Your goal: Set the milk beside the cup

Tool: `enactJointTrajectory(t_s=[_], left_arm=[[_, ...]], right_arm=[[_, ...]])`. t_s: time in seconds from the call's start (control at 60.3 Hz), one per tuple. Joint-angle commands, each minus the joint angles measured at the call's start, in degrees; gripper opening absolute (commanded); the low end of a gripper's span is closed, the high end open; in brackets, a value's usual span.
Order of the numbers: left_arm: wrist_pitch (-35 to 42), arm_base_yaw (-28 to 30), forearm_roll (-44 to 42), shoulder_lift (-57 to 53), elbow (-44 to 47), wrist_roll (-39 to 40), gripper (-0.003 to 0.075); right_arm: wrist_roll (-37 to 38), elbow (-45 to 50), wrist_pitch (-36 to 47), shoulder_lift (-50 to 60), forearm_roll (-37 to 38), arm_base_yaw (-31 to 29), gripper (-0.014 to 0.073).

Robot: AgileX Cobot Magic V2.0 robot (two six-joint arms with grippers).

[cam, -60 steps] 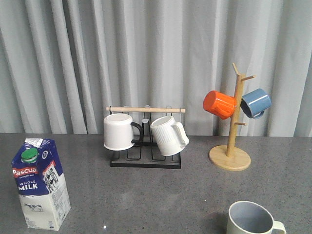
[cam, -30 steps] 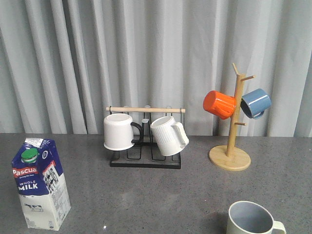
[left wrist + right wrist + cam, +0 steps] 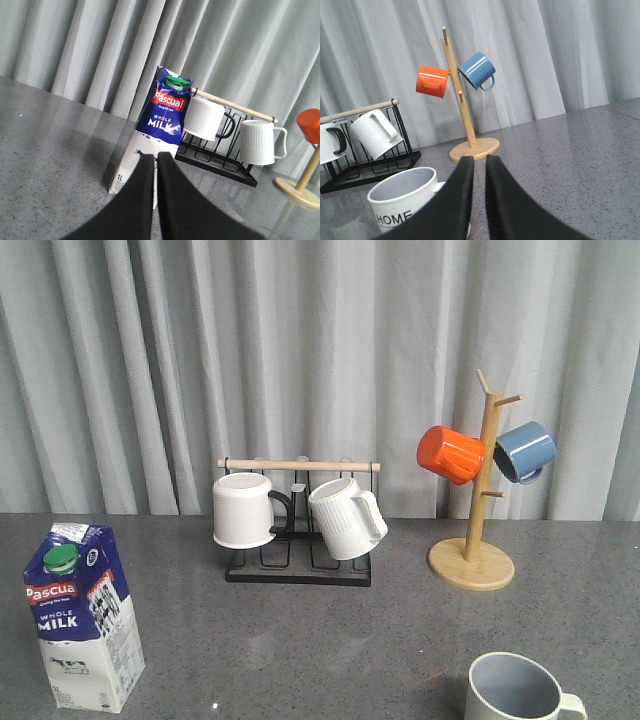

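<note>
The milk [image 3: 82,615], a blue and white gable-top carton with a green cap and red "Pascual" band, stands upright at the front left of the grey table. It also shows in the left wrist view [image 3: 156,135], right behind my left gripper [image 3: 155,159], which is shut and empty. The cup [image 3: 516,690], a pale mug with a grey-blue inside, sits at the front right. In the right wrist view the cup [image 3: 402,202] reads "HOME". My right gripper [image 3: 480,161] is slightly open and empty, beside the cup. Neither arm shows in the front view.
A black wire rack [image 3: 298,568] with a wooden bar holds a plain white mug [image 3: 243,510] and a ribbed white mug [image 3: 345,518] at the back middle. A wooden mug tree [image 3: 472,562] with an orange mug [image 3: 450,454] and a blue mug [image 3: 524,451] stands back right.
</note>
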State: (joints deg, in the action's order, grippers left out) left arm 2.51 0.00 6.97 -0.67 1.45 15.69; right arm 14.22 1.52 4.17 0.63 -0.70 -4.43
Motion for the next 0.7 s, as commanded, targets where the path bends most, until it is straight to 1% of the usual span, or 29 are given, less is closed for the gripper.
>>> enactJointTrajectory(t_s=[0.0, 0.133, 0.182, 0.265, 0.315, 0.365, 0.431, 0.465, 0.564, 0.63, 0.68], left_arm=[[3.81, 0.04, 1.12, -0.71, 1.08, 0.86, 0.0048], [3.81, 0.04, 7.57, -0.71, 1.08, 0.86, 0.0132], [3.81, 0.04, 10.39, -0.71, 1.08, 0.86, 0.0177], [4.36, 0.04, 16.02, -0.71, 1.08, 0.86, 0.0256], [4.74, 0.04, 20.7, -0.71, 1.08, 0.86, 0.0294], [4.74, 0.04, 24.38, -0.71, 1.08, 0.86, 0.0328], [4.16, 0.04, 26.41, -0.71, 0.5, 0.66, 0.0358], [3.4, 0.0, 26.21, -0.71, -0.14, 0.61, 0.0366], [0.16, -0.02, 22.83, -0.64, -4.6, -1.2, 0.0373], [-3.24, -0.02, 19.36, -0.59, -8.59, -4.28, 0.0373], [-6.23, -0.02, 16.85, -0.3, -12.14, -7.13, 0.0373]], right_arm=[[1.04, -0.1, 3.78, 0.45, -0.21, -0.37, 0.0222], [4.43, -0.1, 4.04, 0.45, -1.06, -0.37, 0.0417], [5.51, -0.1, 5.35, 0.45, -1.23, -0.37, 0.0468], [5.68, -0.1, 10.55, 0.45, -1.23, -0.37, 0.0503], [7.04, -0.1, 14.81, 0.45, -1.57, -0.37, 0.0502], [8.43, -0.84, 15.82, 0.45, -1.57, -0.37, 0.0494], [8.6, -3.98, 10.6, 0.45, 0.3, -0.37, 0.0481], [8.53, -6.65, 5.97, 0.25, 2.56, -0.37, 0.0473], [8.4, -15.15, -6.2, -2.46, 8.99, -0.37, 0.0468], [7.97, -21.07, -13.49, -5.76, 11.26, 0.11, 0.0468], [6.62, -25.32, -16.61, -8.96, 11.32, 0.77, 0.0468]])
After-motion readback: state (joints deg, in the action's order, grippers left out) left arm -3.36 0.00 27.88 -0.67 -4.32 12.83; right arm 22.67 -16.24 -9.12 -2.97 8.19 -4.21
